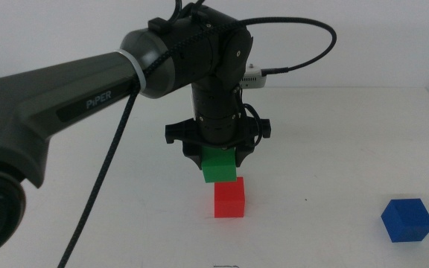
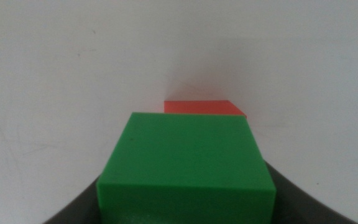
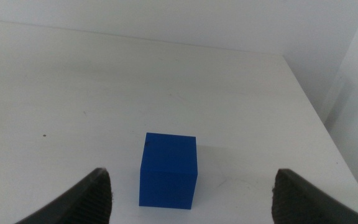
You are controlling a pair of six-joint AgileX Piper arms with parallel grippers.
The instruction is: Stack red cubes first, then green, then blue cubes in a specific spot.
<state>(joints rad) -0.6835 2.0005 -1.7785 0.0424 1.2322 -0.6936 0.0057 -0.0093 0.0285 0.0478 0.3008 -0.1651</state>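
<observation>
One blue cube (image 1: 407, 219) sits nearest on the white surface (image 1: 334, 134), just ahead of the right claw (image 3: 191, 186), whose jaws are spread wide and empty. Farther in stands one red cube (image 1: 229, 199). Just above it, offset slightly back and left, the left claw (image 1: 217, 160) grips one green cube (image 1: 219, 167); whether they touch is unclear.
</observation>
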